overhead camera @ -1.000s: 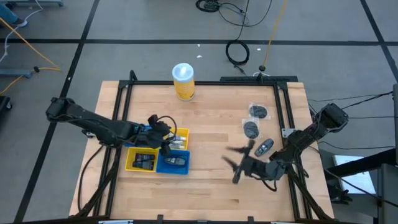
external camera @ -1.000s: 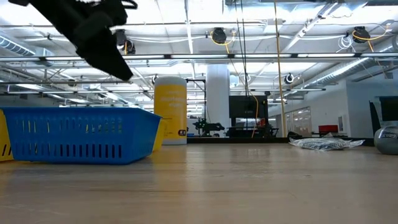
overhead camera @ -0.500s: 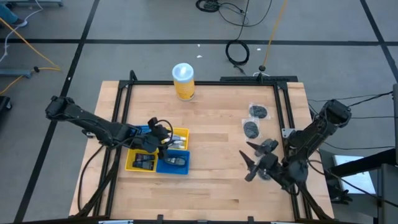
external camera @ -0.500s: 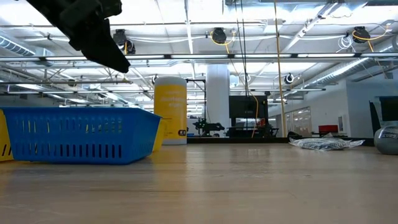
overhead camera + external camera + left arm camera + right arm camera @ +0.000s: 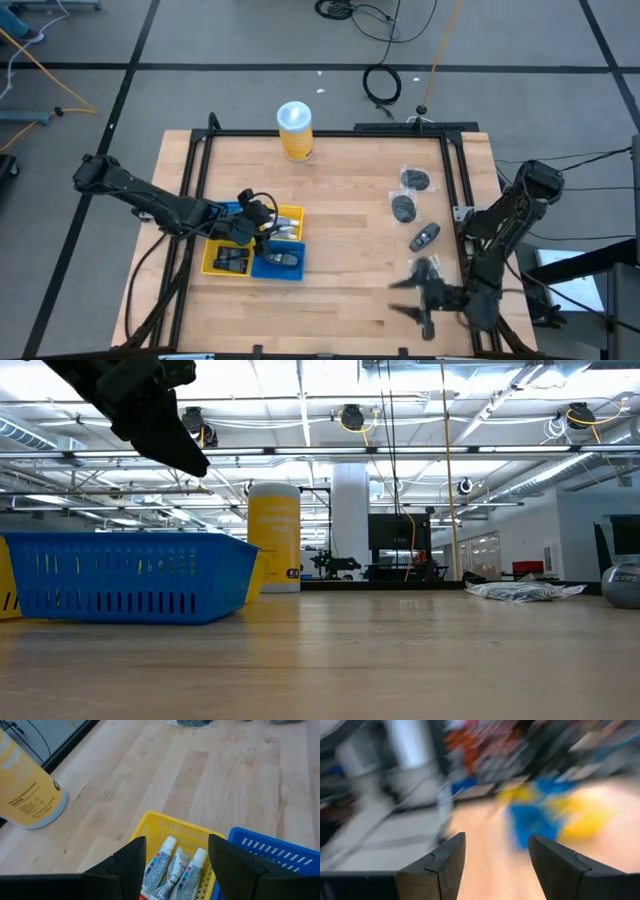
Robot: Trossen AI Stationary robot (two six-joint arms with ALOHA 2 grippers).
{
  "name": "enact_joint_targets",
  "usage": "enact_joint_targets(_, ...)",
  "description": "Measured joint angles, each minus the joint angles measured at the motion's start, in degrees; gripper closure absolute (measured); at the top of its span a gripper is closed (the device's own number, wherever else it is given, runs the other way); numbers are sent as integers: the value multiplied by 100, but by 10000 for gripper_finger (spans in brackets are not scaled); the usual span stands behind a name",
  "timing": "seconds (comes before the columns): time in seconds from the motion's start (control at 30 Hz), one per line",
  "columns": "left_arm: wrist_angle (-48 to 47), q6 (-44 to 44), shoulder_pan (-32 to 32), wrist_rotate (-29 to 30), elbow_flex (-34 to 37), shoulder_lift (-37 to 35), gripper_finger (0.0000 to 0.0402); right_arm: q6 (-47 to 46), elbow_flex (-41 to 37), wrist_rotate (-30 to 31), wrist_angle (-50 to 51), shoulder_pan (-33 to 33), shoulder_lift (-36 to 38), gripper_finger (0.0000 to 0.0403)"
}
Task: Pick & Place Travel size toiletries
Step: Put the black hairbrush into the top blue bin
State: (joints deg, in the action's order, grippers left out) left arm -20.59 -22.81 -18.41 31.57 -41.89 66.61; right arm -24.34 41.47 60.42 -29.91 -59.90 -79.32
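Three wrapped dark toiletries (image 5: 403, 207) lie on the table's right side, in a row from the far one (image 5: 415, 179) to the near one (image 5: 424, 237). Four small trays stand together at the left: in a yellow tray (image 5: 155, 822) lie small tubes (image 5: 172, 865), and the near yellow tray (image 5: 228, 258) and a blue tray (image 5: 281, 260) each hold dark items. My left gripper (image 5: 177, 840) hangs open over the tray with the tubes, touching nothing. My right gripper (image 5: 408, 295) is open and blurred, above the table's near right corner, with nothing between its fingers (image 5: 445, 855).
A tall yellow canister (image 5: 295, 131) with a white lid stands at the table's far edge. A black frame (image 5: 455, 170) runs along the table's sides. Bare wood lies between the trays and the wrapped items.
My right gripper has swung from the middle right of the table toward the near right corner, rolling about its own axis as it went. The wrapped items and the trays have stayed in place.
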Motion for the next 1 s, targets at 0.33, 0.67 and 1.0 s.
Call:
enact_joint_targets(0.33,97,63,0,2,0,0,190,-4252,139,-3984,3632,1153,-173,193)
enact_joint_targets(0.67,106,105,0,2,0,0,190,-5939,593,-5899,6984,2007,-167,226)
enact_joint_targets(1.0,108,98,0,2,2,0,190,-6019,293,-5309,7404,2365,-191,247)
